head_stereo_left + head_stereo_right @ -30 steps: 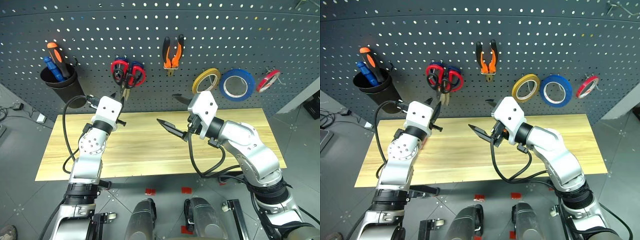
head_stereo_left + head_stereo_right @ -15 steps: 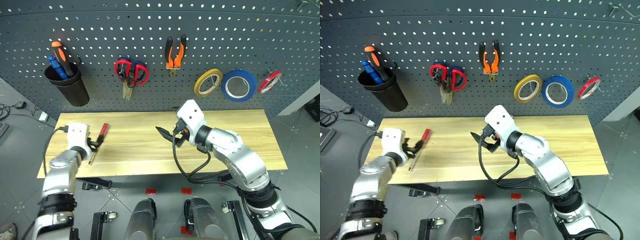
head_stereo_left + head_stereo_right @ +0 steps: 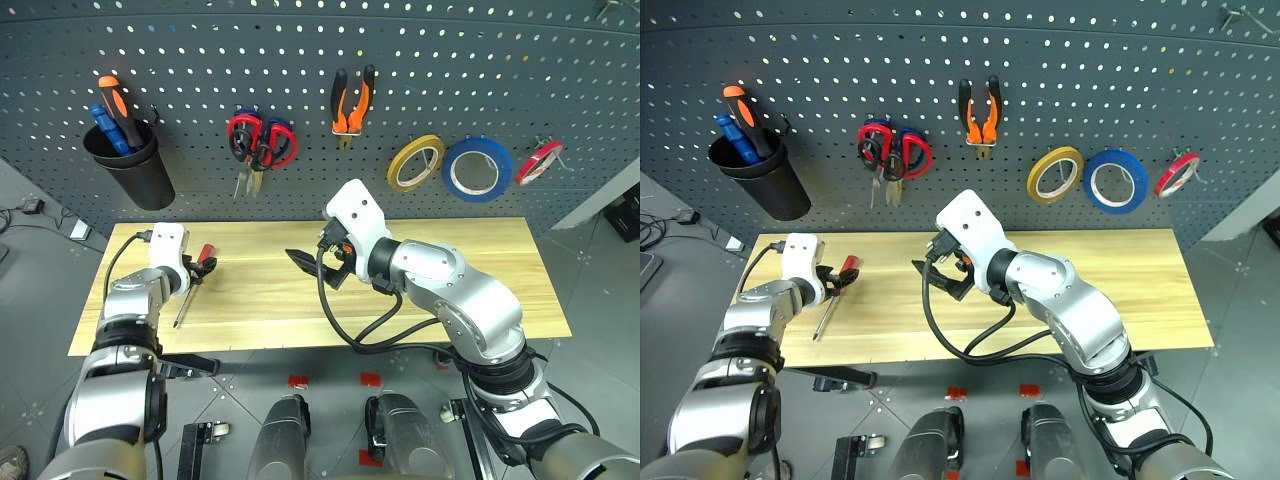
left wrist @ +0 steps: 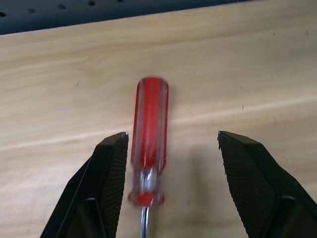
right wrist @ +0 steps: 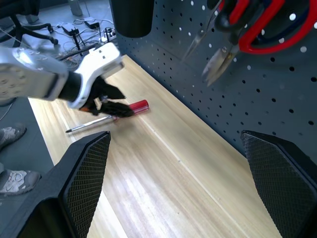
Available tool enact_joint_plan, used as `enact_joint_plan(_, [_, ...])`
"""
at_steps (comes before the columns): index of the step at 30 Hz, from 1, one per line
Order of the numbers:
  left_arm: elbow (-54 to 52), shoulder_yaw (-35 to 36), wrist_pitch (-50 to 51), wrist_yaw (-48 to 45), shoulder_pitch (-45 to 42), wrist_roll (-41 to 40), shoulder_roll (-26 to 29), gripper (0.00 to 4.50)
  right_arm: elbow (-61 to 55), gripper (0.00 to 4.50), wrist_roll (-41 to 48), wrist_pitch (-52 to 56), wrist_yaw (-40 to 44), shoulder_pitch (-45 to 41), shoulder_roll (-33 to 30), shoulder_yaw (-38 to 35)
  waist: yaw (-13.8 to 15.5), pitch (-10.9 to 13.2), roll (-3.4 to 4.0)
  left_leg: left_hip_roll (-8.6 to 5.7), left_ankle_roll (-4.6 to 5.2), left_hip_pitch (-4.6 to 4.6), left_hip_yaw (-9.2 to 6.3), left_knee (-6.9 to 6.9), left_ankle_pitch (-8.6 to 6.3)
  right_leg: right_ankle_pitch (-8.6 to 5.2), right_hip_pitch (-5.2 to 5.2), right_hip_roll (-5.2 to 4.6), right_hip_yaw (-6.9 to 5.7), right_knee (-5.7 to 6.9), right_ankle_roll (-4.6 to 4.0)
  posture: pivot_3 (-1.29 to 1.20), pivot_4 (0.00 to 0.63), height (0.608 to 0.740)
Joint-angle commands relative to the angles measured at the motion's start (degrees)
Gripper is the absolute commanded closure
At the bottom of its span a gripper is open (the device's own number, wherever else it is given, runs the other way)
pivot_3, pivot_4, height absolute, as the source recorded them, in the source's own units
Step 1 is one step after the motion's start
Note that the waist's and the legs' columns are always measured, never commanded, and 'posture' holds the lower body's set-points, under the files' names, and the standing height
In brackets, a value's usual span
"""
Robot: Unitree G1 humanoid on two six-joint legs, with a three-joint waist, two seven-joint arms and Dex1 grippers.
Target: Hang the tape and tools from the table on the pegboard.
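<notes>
In the left wrist view the screwdriver was cut short — its metal shaft ran out at the picture's edge just below the red handle, and the handle's lower end was blurred. The left gripper's two fingers were cropped there as well, so only their tips showed. Seen from the head, that gripper covered part of the screwdriver's handle. In the right wrist view the red-handled scissors on the pegboard were cut off along the upper edge — only the blades and part of the loops showed, and whether smaller black scissors hung among them could not be told. The black cup was cropped to its base.
</notes>
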Motion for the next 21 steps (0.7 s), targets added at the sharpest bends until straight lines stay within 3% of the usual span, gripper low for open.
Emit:
enact_joint_plan(1, [4.4,0.3,0.4,0.6,-1.9,0.4,1.0,1.47,-1.5,0.0,1.2,0.4,0.7,-1.9,-0.1,-0.6,-0.2,0.0,-0.01,0.0,0.02,0.0,0.02,0.0,-0.02,0.0,-0.01,-0.01,0.03,-0.01,0.0,-0.12,0.329,0.74])
enact_joint_plan(14, [8.9,-0.2,1.4,2.3,-2.1,1.0,1.3,1.47,-1.9,0.0,2.4,2.8,-0.5,-3.3,-0.4,-1.3,-0.5,0.1,-0.01,0.02,0.02,-0.65,0.12,0.12,-0.02,0.0,-0.87,-0.04,0.15,0.32,0.0,-0.14,0.333,0.74])
enact_joint_plan(17, [9.4,-1.5,1.6,1.6,-1.5,2.3,0.7,2.07,-2.2,0.0,2.5,3.4,-0.4,-3.4,-0.4,-1.1,-0.6,0.1,-0.01,0.02,0.02,-0.65,0.12,0.12,-0.02,0.0,-0.87,-0.04,0.16,0.32,0.0,-0.14,0.334,0.74])
enact_joint_plan(21, [9.4,-2.4,1.7,1.3,-1.2,3.1,0.6,3.18,-2.1,0.0,2.5,3.9,-0.2,-3.4,-0.9,-1.2,-0.8,0.1,0.01,0.02,0.02,-0.65,0.11,0.12,-0.02,0.0,-0.87,-0.05,0.16,0.34,0.0,-0.14,0.338,0.74])
